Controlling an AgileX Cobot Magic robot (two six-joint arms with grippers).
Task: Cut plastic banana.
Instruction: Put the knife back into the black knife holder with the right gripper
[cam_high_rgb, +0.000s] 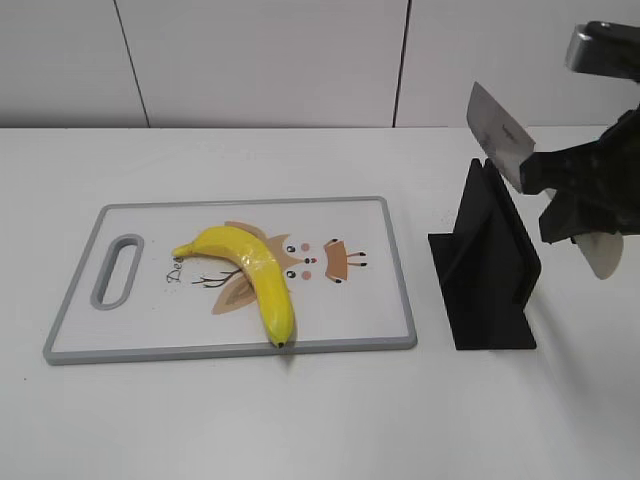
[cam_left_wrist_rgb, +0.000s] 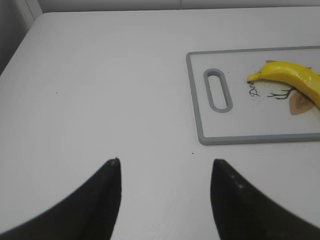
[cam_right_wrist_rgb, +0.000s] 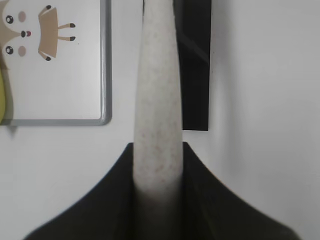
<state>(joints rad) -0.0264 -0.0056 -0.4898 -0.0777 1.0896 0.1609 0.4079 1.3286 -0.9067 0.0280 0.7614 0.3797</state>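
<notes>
Looking at the right edge of the exterior view, I am seeing the right gripper running partly out of frame, so its arm is mostly cut off, but its jaws are clamping the pale speckled handle of one knife, whose blade is pointing up and to the left above one black knife stand. In the right wrist view that handle is filling the middle and hiding most of the stand behind it, and the blade is not showing there. I am counting one plastic banana, lying on one grey-rimmed cutting board toward the board's near edge, its dark tip reaching the rim. The left wrist view is cutting the banana off at the right edge. The left gripper is showing only in its own view, hanging over bare table near the board's handle-slot end, fingers spread apart with nothing between them. The printing beside the slot is too small for me to read.
</notes>
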